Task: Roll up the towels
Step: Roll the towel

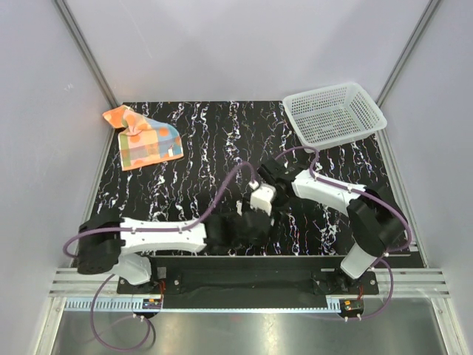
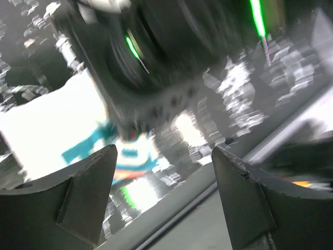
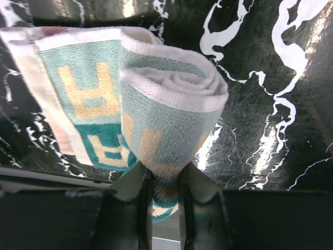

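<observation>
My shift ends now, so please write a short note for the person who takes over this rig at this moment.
Right jaws: shut on the cream towel, near the table's middle.
Left jaws: open, holding nothing, beside that towel.
Orange towel: crumpled at the far left corner, not yet rolled.
Done: cream towel partly rolled; one part lies flat.
To do: finish that roll, then roll the other towel.

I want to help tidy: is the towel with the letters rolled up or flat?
Mostly rolled up. The lettered towel shows a spiral of layers at its end, and the right tool pinches the roll. One flap trails out flat.
</observation>
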Controlling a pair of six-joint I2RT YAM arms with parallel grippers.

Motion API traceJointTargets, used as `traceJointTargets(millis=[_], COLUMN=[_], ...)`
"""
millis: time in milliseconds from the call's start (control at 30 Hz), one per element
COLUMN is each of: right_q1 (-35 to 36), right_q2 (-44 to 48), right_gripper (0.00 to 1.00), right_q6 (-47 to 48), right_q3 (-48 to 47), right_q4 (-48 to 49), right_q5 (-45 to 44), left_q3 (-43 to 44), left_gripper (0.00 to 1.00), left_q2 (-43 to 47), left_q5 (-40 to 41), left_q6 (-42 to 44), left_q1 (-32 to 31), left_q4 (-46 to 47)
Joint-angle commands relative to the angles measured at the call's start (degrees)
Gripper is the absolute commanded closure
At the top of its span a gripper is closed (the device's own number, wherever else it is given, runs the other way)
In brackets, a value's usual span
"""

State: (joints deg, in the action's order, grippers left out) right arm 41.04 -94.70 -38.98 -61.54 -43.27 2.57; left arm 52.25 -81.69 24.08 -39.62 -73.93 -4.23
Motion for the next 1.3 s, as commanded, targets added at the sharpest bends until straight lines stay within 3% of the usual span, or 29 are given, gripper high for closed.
traceJointTargets(millis=[0,167,367,533,767,800,833,933,1033,1133,1167,1267], right_q1=[-0.17,-0.08,0.01,0.01,0.01,0.01,0.01,0.01,0.01,0.01,0.01,0.01], right_q2=[-1.72,-2.34,-2.42,-1.99,-1.98,-1.98,-1.98,-1.9,-1.81,-1.72,-1.72,-1.72], right_gripper=[0.99,1.0,1.0,1.0,1.0,1.0,1.0,1.0,1.0,1.0,1.0,0.92], right_q6=[1.36,1.28,1.63,1.54,1.8,1.8,1.89,1.89,1.98,2.07,2.07,2.33], right_q3=[-2.09,-2.36,-2.45,-2.36,-2.01,-2.01,-2.01,-2.09,-2.09,-2.09,-2.18,-2.79], right_q4=[-4.28,-4.72,-5.34,-5.78,-5.95,-5.95,-6.04,-5.95,-5.95,-6.13,-6.22,-6.83], right_q5=[-1.43,-0.64,0.15,0.6,2.26,2.53,2.62,3.4,4.02,4.2,4.2,4.03], left_q3=[4.25,11.46,18.32,23.59,21.23,20.97,20.79,19.56,18.24,17.1,16.92,15.87], left_gripper=[0.22,0.22,0.21,0.22,0.29,0.34,0.47,0.72,0.78,0.9,0.99,1.0], left_q2=[-4.16,-12.95,-22.28,-28.95,-31.69,-31.69,-31.6,-31.34,-31.25,-30.64,-30.55,-29.58], left_q5=[19.68,26.1,24.18,26.28,22.95,22.69,22.16,21.11,19.53,18.64,18.64,17.85], left_q6=[3.93,3.85,6.03,2.89,-3.36,-3.36,-3.36,-3.54,-3.89,-3.8,-3.89,-3.54], left_q1=[-6.56,-11.41,-11.59,-10.89,-7.2,-6.93,-6.32,-5.7,-5.09,-4.73,-4.73,-4.38], left_q4=[-9.74,-14.04,-12.65,-19.14,-20.91,-20.73,-20.56,-19.77,-18.89,-17.75,-17.57,-16.43])
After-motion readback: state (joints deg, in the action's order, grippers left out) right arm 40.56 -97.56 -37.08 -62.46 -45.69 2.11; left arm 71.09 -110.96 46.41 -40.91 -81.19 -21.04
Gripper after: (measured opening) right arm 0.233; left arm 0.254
